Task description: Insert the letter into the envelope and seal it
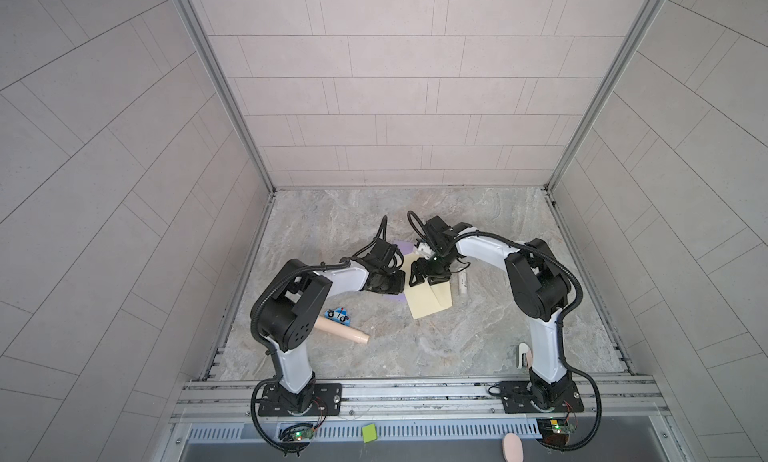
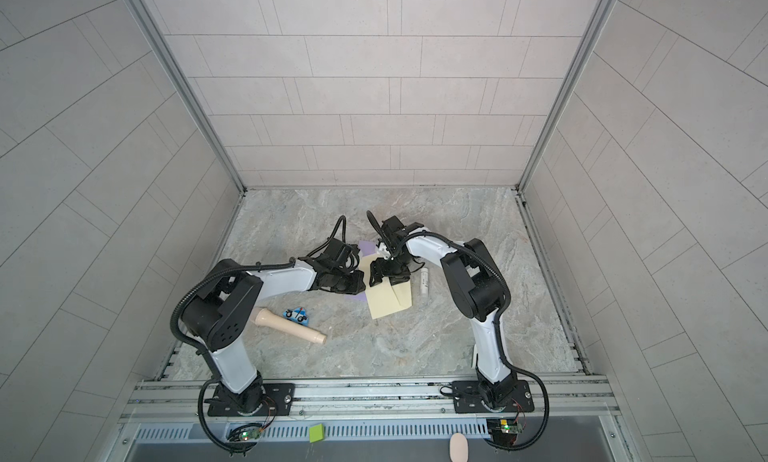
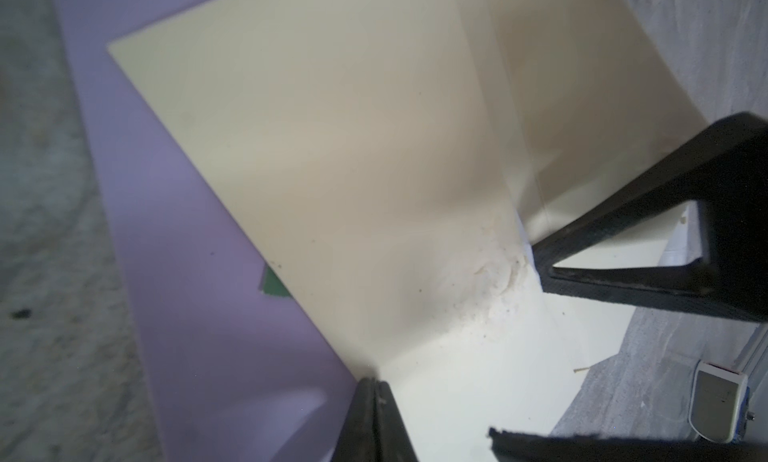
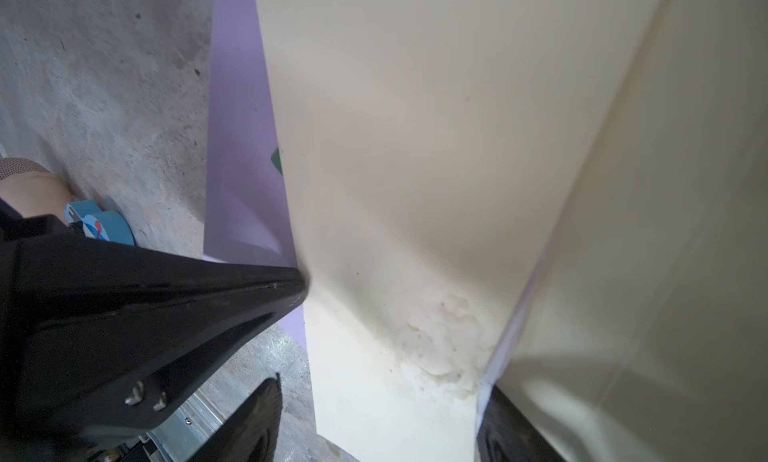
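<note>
A cream envelope [image 1: 428, 302] [image 2: 390, 299] lies mid-table on top of a purple letter [image 1: 401, 245] [image 2: 365, 247]. The letter shows along one long side of the envelope [image 3: 174, 239] [image 4: 237, 119]. My left gripper [image 1: 401, 285] [image 3: 376, 387] is shut, its tips at the envelope's [image 3: 332, 148] edge beside the purple sheet. My right gripper [image 1: 424, 279] [image 4: 382, 431] is open and low over the envelope [image 4: 415, 148]. One of its fingers [image 4: 257, 422] is over bare table. The other sits at the raised flap [image 4: 665, 231]. A rough, glue-stained patch [image 4: 440, 335] lies by the fold.
A white glue stick [image 1: 462, 283] [image 2: 424, 283] lies just right of the envelope. A blue toy car [image 1: 337, 314] and a beige wooden pin [image 1: 345, 331] lie at front left. A green note [image 1: 369, 433] and a pink oval [image 1: 513, 447] sit on the front rail.
</note>
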### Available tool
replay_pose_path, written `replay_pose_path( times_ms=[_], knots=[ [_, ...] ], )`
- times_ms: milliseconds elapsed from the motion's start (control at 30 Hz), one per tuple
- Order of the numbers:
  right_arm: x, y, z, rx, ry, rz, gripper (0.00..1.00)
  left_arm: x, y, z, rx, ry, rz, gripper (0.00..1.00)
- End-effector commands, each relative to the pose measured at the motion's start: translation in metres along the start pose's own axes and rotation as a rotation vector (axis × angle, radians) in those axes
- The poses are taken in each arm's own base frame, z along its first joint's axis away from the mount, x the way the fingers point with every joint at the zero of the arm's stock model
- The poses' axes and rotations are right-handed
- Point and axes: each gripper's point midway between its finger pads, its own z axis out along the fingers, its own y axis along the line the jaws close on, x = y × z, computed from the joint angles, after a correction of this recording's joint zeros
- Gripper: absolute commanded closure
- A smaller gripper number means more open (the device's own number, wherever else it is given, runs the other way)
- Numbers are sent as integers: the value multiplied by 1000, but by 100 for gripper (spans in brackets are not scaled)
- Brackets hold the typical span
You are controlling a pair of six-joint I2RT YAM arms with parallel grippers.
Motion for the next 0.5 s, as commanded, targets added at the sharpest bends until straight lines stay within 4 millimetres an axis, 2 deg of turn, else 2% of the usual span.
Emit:
replay_pose_path(
  times_ms=[0,167,267,367,467],
  knots=[
    [6,13,-9,-13,-4,-32,26,19,19,11,-83,69,-8,92],
    [-16,7,-53,146,-186,-57,25,12,19,2,-113,74,57,92],
    [-22,-1,-74,216,-251,-42,25,9,18,-3,-123,77,93,92],
    [-24,-21,-92,279,-302,42,24,2,13,-8,-121,75,127,92],
    [-22,-58,-111,363,-355,172,24,-9,5,-17,-117,57,158,92]
  ],
)
